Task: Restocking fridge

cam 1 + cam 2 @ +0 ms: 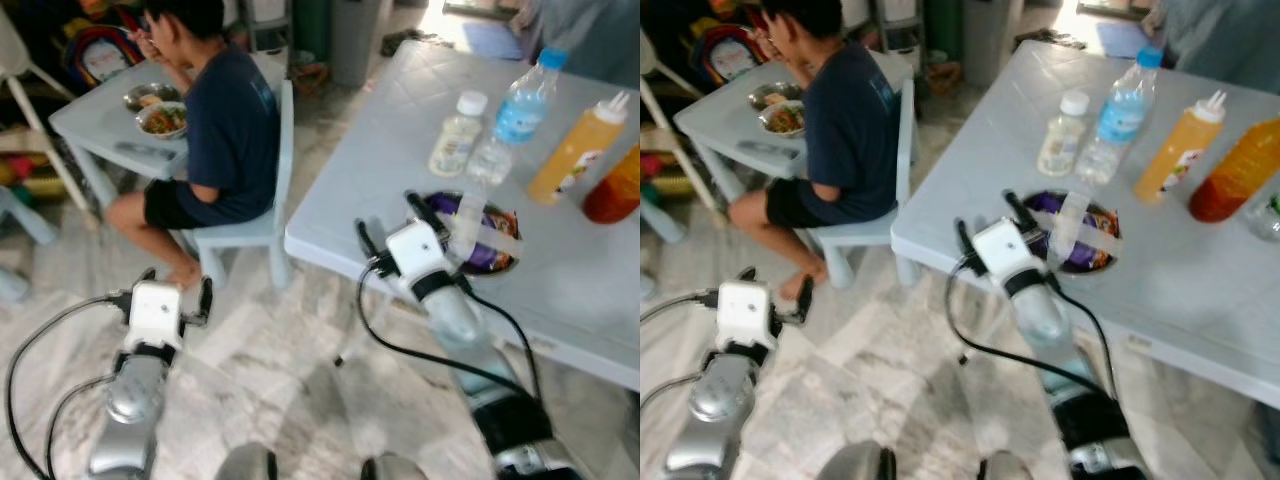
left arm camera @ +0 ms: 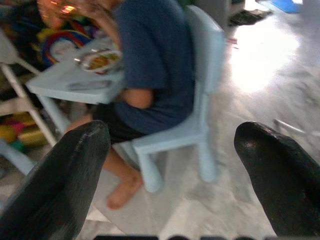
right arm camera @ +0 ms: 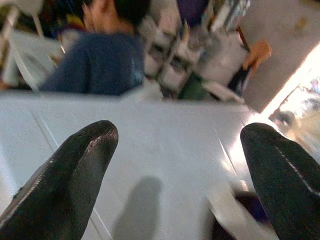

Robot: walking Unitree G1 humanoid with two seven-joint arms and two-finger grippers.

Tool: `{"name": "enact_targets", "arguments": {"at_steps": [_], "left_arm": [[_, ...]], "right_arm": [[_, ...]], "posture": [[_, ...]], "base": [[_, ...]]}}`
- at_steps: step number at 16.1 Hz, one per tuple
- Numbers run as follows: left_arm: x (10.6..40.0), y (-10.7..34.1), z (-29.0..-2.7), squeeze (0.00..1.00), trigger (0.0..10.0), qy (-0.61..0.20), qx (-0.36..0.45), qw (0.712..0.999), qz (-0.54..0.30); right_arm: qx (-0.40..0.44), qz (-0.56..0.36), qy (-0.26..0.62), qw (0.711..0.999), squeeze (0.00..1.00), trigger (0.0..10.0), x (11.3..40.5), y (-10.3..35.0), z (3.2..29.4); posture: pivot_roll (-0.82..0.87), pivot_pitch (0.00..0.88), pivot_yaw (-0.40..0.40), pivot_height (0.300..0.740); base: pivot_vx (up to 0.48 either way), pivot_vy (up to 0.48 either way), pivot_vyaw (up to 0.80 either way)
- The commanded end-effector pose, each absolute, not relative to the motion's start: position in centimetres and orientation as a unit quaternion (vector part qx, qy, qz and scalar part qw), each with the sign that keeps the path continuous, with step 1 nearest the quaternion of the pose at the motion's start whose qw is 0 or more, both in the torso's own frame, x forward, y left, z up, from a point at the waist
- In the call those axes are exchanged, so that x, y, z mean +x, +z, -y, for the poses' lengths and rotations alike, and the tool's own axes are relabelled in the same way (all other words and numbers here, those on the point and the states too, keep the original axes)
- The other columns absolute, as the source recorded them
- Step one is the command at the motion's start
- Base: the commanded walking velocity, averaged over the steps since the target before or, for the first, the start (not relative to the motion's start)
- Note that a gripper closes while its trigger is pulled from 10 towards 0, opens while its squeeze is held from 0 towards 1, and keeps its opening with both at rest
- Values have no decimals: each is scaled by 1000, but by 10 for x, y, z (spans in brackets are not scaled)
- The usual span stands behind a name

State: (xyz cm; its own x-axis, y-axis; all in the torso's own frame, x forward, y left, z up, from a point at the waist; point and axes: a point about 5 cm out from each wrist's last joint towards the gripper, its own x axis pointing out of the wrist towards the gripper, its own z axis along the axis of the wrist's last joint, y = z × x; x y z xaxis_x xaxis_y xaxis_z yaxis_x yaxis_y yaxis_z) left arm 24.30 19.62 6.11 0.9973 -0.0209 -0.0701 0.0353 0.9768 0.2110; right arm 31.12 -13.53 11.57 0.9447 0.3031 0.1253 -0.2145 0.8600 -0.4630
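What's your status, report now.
Right pincer open at table edge, beside taped bowl. Left pincer open, idle over floor. Bottles untouched. Seated person nearby.

Both head eyes are looking down from above, sharing the pale blue plastic table (image 1: 400,150) and a seated person in navy (image 1: 225,140). The left wrist camera is facing that person closely; the right wrist camera is skimming the tabletop.

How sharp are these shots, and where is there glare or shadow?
Left eye view: soft all over, the water bottle smeared, sunlight washing out the far floor. Left wrist view: blurred, with a blown-out sunlit patch on the floor beside the blue chair. Right wrist view: blurred, glare at one edge, a finger's shadow on the white table.
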Motion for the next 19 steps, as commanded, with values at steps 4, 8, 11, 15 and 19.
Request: {"name": "enact_targets", "arguments": {"at_steps": [4,8,11,15,19], "left_arm": [[239,59,-197,0,10000,-22,114,992,-44],[239,58,-195,0,10000,-27,113,992,-45],[240,58,-194,0,10000,-29,114,992,-47],[240,56,-192,0,10000,-35,114,991,-51],[240,54,-189,0,10000,-39,115,991,-57]], "right_arm": [[-253,56,95,961,0,10000,311,106,154],[-274,32,81,958,0,10000,308,100,160],[-271,25,91,958,0,10000,301,95,158],[-249,7,116,961,0,10000,297,92,157],[-249,-17,158,955,0,10000,306,90,162]], "posture": [[8,89,-10,740],[4,92,-12,740],[2,95,-12,740],[-3,95,-12,740],[0,96,-15,740]], "base": [[0,0,0],[0,0,0],[0,0,0],[0,0,0],[0,0,0]]}}
